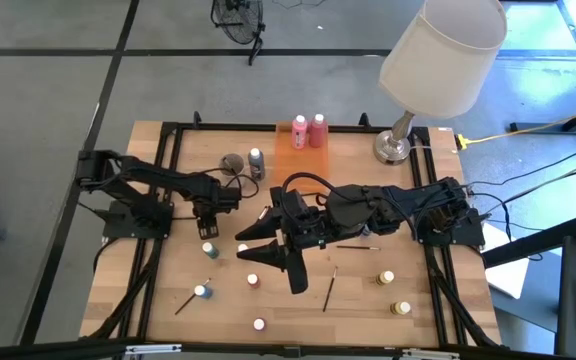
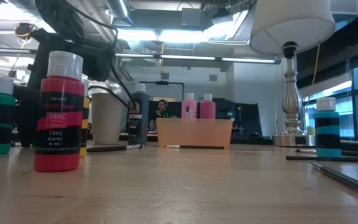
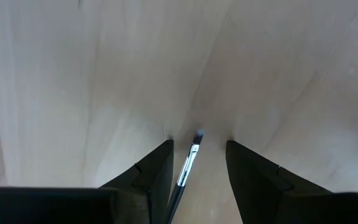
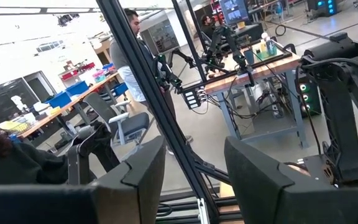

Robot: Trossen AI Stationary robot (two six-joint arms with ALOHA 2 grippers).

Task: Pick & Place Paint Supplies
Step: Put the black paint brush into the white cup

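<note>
Paintbrush [image 3: 189, 163] lies on the table between the left tool's [image 3: 197, 144] parted fingers.

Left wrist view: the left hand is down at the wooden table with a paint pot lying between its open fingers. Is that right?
Not quite. The left wrist view shows a thin paintbrush, not a paint pot, lying between the fingers of the left hand. The rest holds: the hand is down at the wooden table and its fingers stand apart on either side of the brush.
</note>
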